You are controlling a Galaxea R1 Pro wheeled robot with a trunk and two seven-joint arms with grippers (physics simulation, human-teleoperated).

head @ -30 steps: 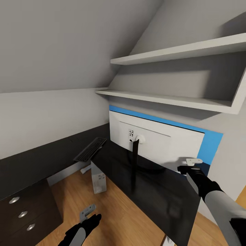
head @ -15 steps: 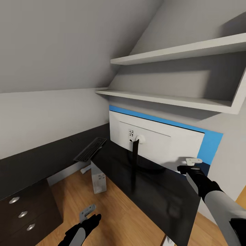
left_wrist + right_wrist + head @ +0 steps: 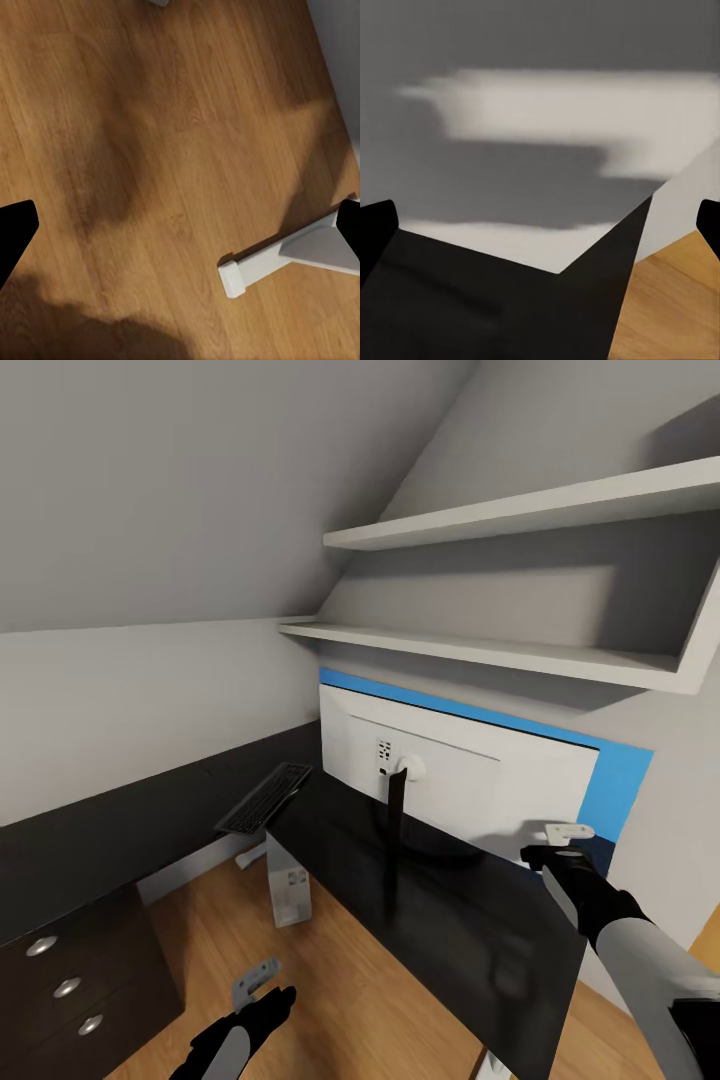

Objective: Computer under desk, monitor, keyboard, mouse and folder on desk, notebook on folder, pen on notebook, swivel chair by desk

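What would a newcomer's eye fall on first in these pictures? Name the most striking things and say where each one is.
The wide monitor stands on the glossy black desk with its pale grey back to the camera, in front of the blue back panel. To its left the keyboard lies at the desk's edge, the computer upright on the floor below. Two white shelves hang above.

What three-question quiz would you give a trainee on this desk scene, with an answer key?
1. True or false: the monitor on the desk turns its pale back to the head camera.
2. The computer stands: A on the desk, B on the floor, C on the monitor.
3. Fill in: the ___ gripper hangs over the desk.
Key: 1 true; 2 B; 3 the right gripper.
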